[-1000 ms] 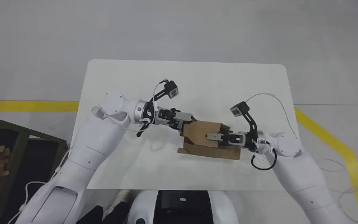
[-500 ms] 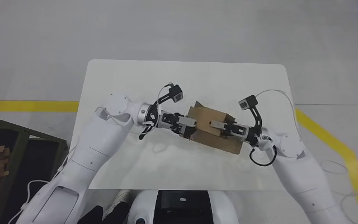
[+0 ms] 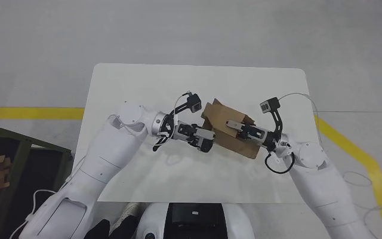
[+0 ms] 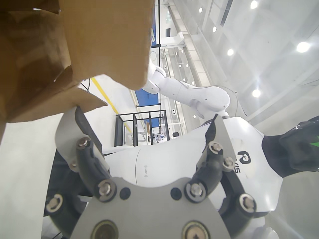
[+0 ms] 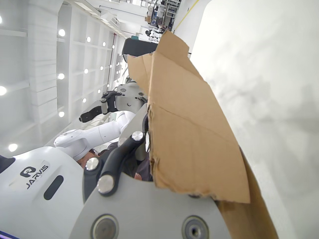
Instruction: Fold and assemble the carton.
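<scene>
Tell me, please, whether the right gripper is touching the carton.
Touching. The right wrist view shows the carton lying against the right gripper, its torn edge pressed along one of the fingers.

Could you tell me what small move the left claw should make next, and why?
Probably close the left claw on the nearest flap of the carton: it stands open beside that flap, while the right claw holds the carton tilted.
</scene>
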Controlling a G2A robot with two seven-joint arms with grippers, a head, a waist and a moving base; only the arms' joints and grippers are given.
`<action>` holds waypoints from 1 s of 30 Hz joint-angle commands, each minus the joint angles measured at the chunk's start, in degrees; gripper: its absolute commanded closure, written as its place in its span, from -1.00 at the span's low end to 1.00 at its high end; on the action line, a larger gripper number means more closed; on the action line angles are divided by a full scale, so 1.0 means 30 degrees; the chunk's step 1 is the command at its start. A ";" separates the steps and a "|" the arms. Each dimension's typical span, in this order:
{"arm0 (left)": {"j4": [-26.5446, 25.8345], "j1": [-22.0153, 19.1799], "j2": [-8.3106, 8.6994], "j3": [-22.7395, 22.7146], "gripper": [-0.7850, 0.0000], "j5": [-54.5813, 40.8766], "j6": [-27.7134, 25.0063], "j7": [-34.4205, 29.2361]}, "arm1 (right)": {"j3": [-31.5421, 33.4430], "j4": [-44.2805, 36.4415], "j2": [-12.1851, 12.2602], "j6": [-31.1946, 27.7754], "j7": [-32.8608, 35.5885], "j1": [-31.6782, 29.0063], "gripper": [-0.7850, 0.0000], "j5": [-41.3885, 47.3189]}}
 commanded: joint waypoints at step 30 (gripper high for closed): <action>0.1543 -0.0725 -0.0409 0.0395 -1.00 -0.0251 -0.0323 -0.0220 | -0.0428 -0.1546 -0.0307 0.0119 -0.0724 -0.0975 1.00 -0.0570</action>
